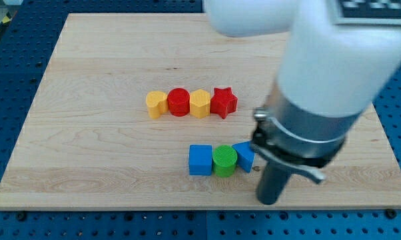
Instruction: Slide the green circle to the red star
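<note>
My tip is standing straight up, to the view's lower right of the blue triangle. The arm is carrying no jaws.

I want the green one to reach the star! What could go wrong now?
1. The green circle is squeezed between a blue cube and another blue block, so a push may drag those along too.
2. My tip sits to the view's lower right of that row, so it might hit the blue block first.
3. The red star touches a yellow block; a hard shove could scatter that row.
</note>
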You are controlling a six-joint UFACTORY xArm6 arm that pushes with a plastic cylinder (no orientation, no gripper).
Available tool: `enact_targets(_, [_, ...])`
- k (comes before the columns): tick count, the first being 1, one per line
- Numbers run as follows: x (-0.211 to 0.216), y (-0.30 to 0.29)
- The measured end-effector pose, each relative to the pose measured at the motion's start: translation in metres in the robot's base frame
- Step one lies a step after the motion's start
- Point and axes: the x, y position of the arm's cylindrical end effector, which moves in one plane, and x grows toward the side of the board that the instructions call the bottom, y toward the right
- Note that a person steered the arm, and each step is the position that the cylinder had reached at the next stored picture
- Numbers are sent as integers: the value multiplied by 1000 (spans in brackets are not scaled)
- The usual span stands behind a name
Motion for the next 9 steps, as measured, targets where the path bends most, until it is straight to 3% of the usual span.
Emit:
enact_targets(2, [-3, -70])
enact_targets(5, [-23, -24])
enact_targets(7, [-34, -78])
enact_targets(9, [-45, -59])
